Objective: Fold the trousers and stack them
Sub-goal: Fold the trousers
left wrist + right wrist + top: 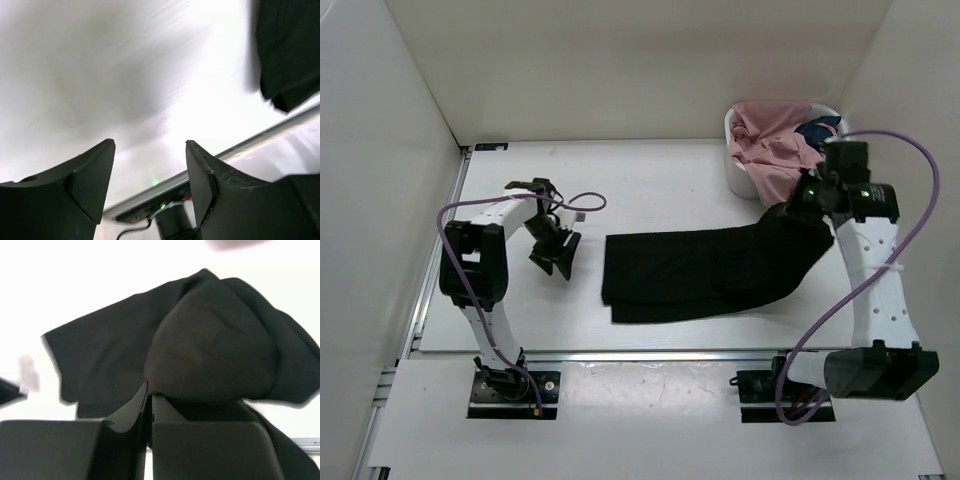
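Note:
The black trousers [700,270] lie across the middle of the white table, their left end flat and their right end lifted in a bunch. My right gripper [798,207] is shut on that raised right end and holds it above the table; in the right wrist view the black cloth [210,355] bulges just past my closed fingers [165,415]. My left gripper [552,256] is open and empty, left of the trousers' left edge, not touching them. In the left wrist view a corner of the trousers [290,50] shows at the upper right.
A white basket [741,172] at the back right holds a pink garment [770,140] and a small dark blue garment [817,128]. White walls enclose the table. A metal rail [650,352] runs along the near edge.

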Available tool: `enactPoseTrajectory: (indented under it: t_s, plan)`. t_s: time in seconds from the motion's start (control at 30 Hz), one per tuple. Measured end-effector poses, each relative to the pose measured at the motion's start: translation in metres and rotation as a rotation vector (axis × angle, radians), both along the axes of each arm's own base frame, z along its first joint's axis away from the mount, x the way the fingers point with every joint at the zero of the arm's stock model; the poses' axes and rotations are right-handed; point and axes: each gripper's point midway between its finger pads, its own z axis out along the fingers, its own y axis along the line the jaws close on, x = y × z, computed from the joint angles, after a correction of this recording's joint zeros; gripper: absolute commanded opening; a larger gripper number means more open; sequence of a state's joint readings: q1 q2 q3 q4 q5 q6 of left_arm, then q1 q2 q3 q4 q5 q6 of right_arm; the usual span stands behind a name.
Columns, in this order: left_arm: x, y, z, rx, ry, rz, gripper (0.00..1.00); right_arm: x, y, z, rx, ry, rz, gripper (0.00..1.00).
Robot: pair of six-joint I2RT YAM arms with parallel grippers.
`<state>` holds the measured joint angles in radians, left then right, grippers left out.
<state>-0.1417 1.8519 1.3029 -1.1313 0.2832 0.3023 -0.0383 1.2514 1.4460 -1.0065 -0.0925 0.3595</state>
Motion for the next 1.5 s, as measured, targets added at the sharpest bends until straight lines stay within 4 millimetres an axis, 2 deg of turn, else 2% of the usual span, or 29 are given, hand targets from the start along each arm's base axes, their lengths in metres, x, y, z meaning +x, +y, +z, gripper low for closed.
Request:
enactPoseTrajectory:
  t_s: [0.07, 0.1, 0.17, 0.23, 0.3, 0.37, 0.43, 0.5, 0.57, 0.63, 0.73, 0.8, 0.83, 0.9, 0.93, 0.97, 1.03, 1.1, 1.17, 1.23, 1.3, 1.33, 1.37, 1.43, 1.5]
  plan:
    - [0.006, -0.021, -0.001, -0.069, 0.014, -0.026, 0.71, 0.007, 0.039, 0.014, -0.023, -0.003, 0.1, 0.0]
    - [0.01, -0.031, -0.002, -0.101, 0.023, -0.041, 0.71, 0.01, 0.068, 0.016, -0.036, 0.0, 0.175, 0.0]
    - [0.014, -0.048, -0.006, -0.147, 0.034, -0.073, 0.71, 0.013, 0.134, 0.007, -0.037, 0.039, 0.326, 0.0]
    - [0.013, -0.061, -0.01, -0.174, 0.058, -0.097, 0.71, 0.011, 0.194, -0.019, -0.043, 0.104, 0.443, 0.0]
    - [0.013, -0.07, -0.015, -0.188, 0.076, -0.117, 0.71, 0.004, 0.239, -0.054, -0.066, 0.186, 0.511, 0.0]
    - [0.016, -0.075, -0.019, -0.192, 0.09, -0.125, 0.71, -0.006, 0.27, -0.091, -0.093, 0.266, 0.547, 0.0]
    - [0.019, -0.076, -0.022, -0.193, 0.097, -0.122, 0.72, -0.019, 0.29, -0.123, -0.117, 0.344, 0.559, 0.0]
    - [0.021, -0.077, -0.021, -0.197, 0.104, -0.118, 0.72, -0.027, 0.299, -0.144, -0.131, 0.397, 0.555, 0.0]
    - [0.024, -0.078, -0.022, -0.199, 0.101, -0.118, 0.72, -0.03, 0.305, -0.155, -0.13, 0.423, 0.545, 0.0]
    - [0.026, -0.079, -0.022, -0.204, 0.107, -0.113, 0.72, -0.029, 0.311, -0.155, -0.12, 0.422, 0.545, 0.0]
    - [0.027, -0.08, -0.021, -0.208, 0.117, -0.108, 0.72, -0.02, 0.324, -0.144, -0.089, 0.39, 0.559, 0.0]
    - [0.031, -0.08, -0.021, -0.208, 0.112, -0.107, 0.72, -0.017, 0.332, -0.137, -0.068, 0.373, 0.581, 0.08]
    - [0.033, -0.08, -0.021, -0.207, 0.108, -0.105, 0.74, -0.018, 0.336, -0.136, -0.06, 0.369, 0.604, 0.2]
    - [0.037, -0.077, -0.021, -0.203, 0.098, -0.1, 0.74, -0.025, 0.347, -0.136, -0.04, 0.382, 0.668, 0.33]
    - [0.041, -0.075, -0.021, -0.194, 0.085, -0.096, 0.74, -0.029, 0.354, -0.135, -0.038, 0.383, 0.716, 0.46]
    - [0.046, -0.07, -0.021, -0.184, 0.072, -0.087, 0.74, -0.033, 0.364, -0.136, -0.034, 0.38, 0.765, 0.51]
    - [0.056, -0.055, -0.021, -0.155, 0.047, -0.058, 0.74, -0.045, 0.386, -0.133, -0.027, 0.359, 0.884, 0.58]
    - [0.067, -0.037, -0.022, -0.117, 0.021, -0.026, 0.74, -0.066, 0.405, -0.131, -0.033, 0.328, 1.013, 0.61]
    - [0.075, -0.019, -0.021, -0.074, -0.002, 0.0, 0.74, -0.088, 0.414, -0.129, -0.058, 0.305, 1.102, 0.61]
    - [0.081, -0.007, -0.019, -0.037, -0.022, 0.011, 0.75, -0.099, 0.419, -0.127, -0.065, 0.257, 1.143, 0.61]
    - [0.087, -0.005, -0.011, -0.02, -0.049, -0.002, 0.78, -0.103, 0.409, -0.121, -0.054, 0.198, 1.135, 0.61]
    - [0.093, -0.009, -0.004, -0.019, -0.076, -0.011, 0.83, -0.105, 0.393, -0.117, -0.05, 0.186, 1.124, 0.61]
    - [0.104, -0.016, 0.004, -0.026, -0.118, -0.025, 0.99, -0.108, 0.375, -0.113, -0.048, 0.178, 1.1, 0.59]
    - [0.126, -0.033, 0.024, -0.047, -0.221, -0.07, 1.0, -0.109, 0.338, -0.105, -0.05, 0.162, 1.025, 0.53]
    - [0.139, -0.058, 0.046, -0.077, -0.315, -0.133, 1.0, -0.097, 0.31, -0.098, -0.048, 0.127, 0.922, 0.46]
